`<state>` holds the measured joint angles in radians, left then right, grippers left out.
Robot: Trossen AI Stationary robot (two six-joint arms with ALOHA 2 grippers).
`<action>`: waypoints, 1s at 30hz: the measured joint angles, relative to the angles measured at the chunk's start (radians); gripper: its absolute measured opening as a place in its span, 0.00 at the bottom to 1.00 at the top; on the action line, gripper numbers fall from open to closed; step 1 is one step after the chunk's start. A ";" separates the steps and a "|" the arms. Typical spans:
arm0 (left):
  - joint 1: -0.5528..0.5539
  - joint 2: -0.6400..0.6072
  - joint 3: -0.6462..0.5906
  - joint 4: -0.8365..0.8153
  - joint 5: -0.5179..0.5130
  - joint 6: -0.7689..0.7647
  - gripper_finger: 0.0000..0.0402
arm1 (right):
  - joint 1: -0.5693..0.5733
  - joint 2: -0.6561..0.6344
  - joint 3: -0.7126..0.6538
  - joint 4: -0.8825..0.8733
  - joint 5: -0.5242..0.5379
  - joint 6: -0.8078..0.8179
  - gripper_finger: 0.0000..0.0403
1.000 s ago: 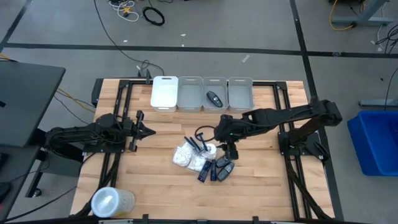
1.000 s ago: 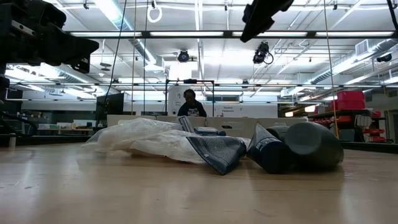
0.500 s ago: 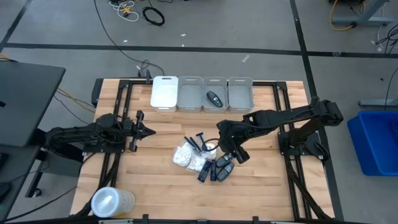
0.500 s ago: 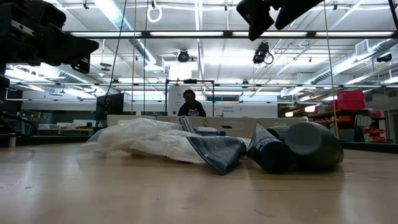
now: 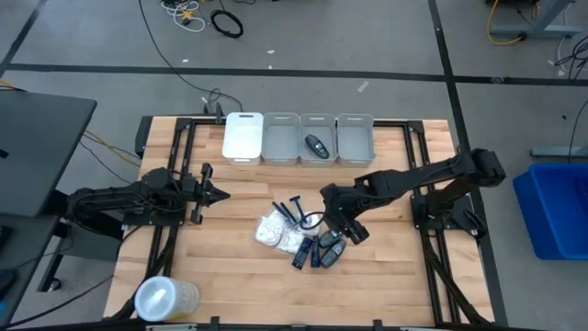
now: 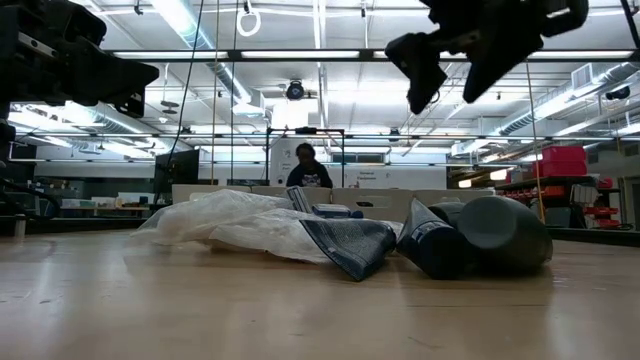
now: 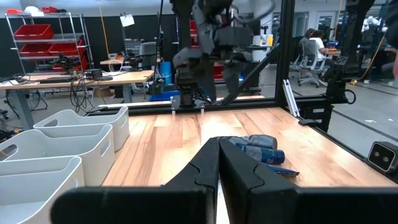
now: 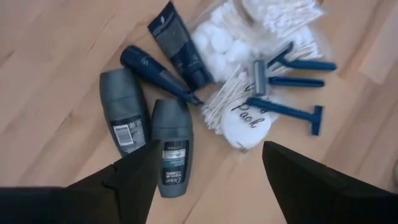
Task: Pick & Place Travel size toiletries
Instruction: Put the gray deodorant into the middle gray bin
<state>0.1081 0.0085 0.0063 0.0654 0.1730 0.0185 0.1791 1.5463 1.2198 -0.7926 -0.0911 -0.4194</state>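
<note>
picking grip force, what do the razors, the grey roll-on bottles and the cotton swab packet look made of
Razors: blue, probably hard plastic, thin moulded handles.
Grey roll-on bottles: smooth, slightly glossy plastic with printed labels.
Cotton swab packet: clear soft film; contents show through.

In the low view, the crinkly packets (image 6: 255,225) and a dark tube (image 6: 432,240) partly hide the razors behind them. In the right wrist view, the packets (image 8: 249,37) run off the picture's edge. In the high view, the item (image 5: 317,145) in one bin (image 5: 319,122) is too small to identify.
</note>
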 joint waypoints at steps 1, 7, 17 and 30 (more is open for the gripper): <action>0.000 0.000 0.000 0.000 0.000 0.000 0.04 | 0.004 0.003 -0.011 0.016 0.000 0.002 0.72; 0.000 0.000 0.000 0.000 0.000 0.000 0.04 | 0.018 0.030 -0.063 0.093 -0.001 0.004 0.69; 0.000 0.000 0.000 0.000 0.000 0.000 0.04 | 0.019 0.088 -0.096 0.151 -0.001 -0.016 0.65; 0.000 0.000 0.000 0.000 0.000 0.000 0.04 | 0.021 0.167 -0.096 0.179 -0.065 -0.016 0.67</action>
<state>0.1078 0.0086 0.0066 0.0658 0.1730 0.0185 0.2001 1.7136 1.1236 -0.6140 -0.1556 -0.4351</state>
